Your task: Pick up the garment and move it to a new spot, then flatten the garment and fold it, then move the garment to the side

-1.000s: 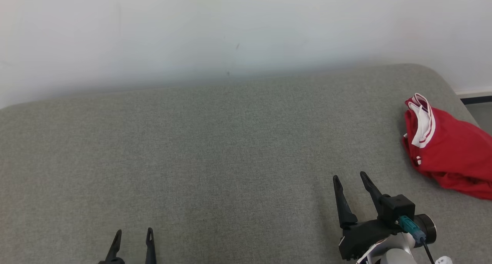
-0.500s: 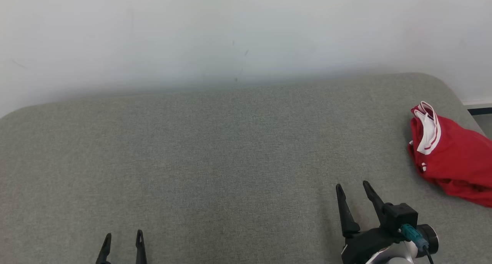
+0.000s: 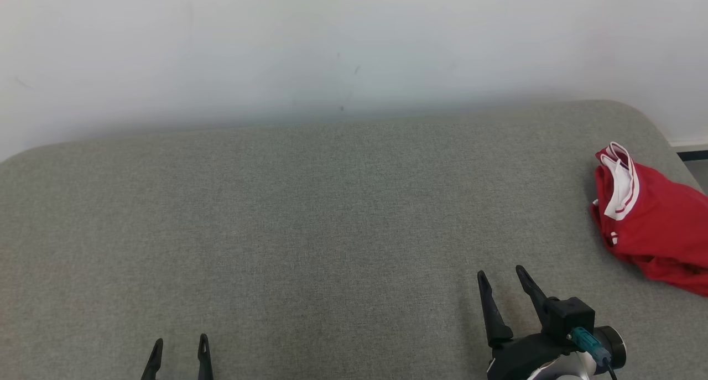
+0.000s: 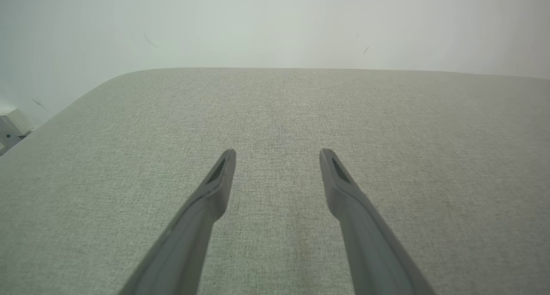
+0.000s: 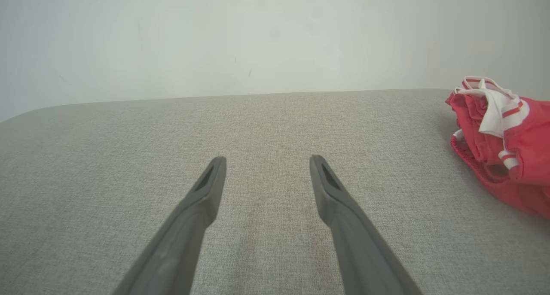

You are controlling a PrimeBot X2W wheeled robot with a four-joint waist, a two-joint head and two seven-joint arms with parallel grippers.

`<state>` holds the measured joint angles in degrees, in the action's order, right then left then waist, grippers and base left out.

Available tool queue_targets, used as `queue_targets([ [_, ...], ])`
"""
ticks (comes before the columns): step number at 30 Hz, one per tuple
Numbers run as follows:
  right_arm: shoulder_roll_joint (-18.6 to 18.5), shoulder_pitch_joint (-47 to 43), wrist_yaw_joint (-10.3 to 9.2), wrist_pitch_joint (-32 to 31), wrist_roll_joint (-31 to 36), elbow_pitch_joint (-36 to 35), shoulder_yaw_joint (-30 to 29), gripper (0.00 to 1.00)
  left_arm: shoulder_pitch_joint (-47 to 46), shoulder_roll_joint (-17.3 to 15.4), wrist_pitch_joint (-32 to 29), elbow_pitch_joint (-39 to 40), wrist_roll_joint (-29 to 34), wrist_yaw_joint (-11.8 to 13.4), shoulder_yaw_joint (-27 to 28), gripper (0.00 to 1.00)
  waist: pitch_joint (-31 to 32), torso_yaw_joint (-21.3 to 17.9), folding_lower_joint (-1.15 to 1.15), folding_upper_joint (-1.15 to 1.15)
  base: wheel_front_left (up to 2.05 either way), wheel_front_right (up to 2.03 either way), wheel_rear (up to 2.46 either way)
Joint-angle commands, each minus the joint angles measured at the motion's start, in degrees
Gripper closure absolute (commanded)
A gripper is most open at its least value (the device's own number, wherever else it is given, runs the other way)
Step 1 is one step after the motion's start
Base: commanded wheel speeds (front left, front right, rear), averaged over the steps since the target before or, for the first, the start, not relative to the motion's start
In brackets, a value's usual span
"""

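View has shifted; right gripper (image 3: 499, 270) gapes apart from red garment (image 3: 664, 230).

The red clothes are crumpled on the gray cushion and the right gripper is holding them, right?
No. The red clothes lie crumpled on the gray cushion, but the right gripper is not holding them: its fingers are open, empty and apart from them, as the head view shows.

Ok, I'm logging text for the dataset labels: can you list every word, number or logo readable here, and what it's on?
None can be read.
The red garment shows white trim with red stripes, no visible print or tag.
The right gripper and its teal plug carry no legible label.
The wall has faint scuffs, not writing.
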<state>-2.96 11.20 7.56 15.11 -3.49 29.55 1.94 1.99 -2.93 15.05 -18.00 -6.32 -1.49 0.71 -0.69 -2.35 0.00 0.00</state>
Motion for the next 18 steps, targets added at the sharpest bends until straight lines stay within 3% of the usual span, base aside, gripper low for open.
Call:
queue_targets([
  [1, 0.1, -0.6, -0.18, 0.0, 0.3, -0.2, -0.1, 0.00, -0.3, 0.1, 0.1, 0.3, 0.0, 0.2, -0.1, 0.00, -0.2, 0.0, 0.00, 0.00, 0.00, 0.00, 0.00],
  [9, 0.1, -0.4, -0.18, 0.0, -0.2, -0.4, -0.2, 0.00, -0.2, 0.1, 0.2, -0.3, -0.8, -0.2, -0.4, 0.00, -0.6, -0.4, 0.00, 0.00, 0.00, 0.00, 0.00],
  [10, 0.0, -0.1, 0.00, 0.0, 0.0, -0.2, -0.2, 1.00, 0.0, 0.0, 0.0, -0.3, -0.7, -0.1, -0.4, 1.00, -0.6, -0.4, 0.00, 0.00, 0.00, 0.00, 0.00],
  [14, 0.0, -1.6, 0.00, -0.1, 0.0, 1.7, -0.1, 1.00, 0.5, 0.2, -0.1, -2.3, -0.7, 0.0, -0.5, 1.00, -0.6, -0.4, 0.00, 0.00, 0.00, 0.00, 0.00],
  [18, 0.0, -1.3, 0.00, -1.8, -4.3, 1.6, -1.2, 1.00, -0.4, 0.2, -1.6, -2.7, -5.0, -0.3, 0.4, 1.00, -0.6, -0.3, 0.00, 0.00, 0.00, 0.00, 0.00],
])
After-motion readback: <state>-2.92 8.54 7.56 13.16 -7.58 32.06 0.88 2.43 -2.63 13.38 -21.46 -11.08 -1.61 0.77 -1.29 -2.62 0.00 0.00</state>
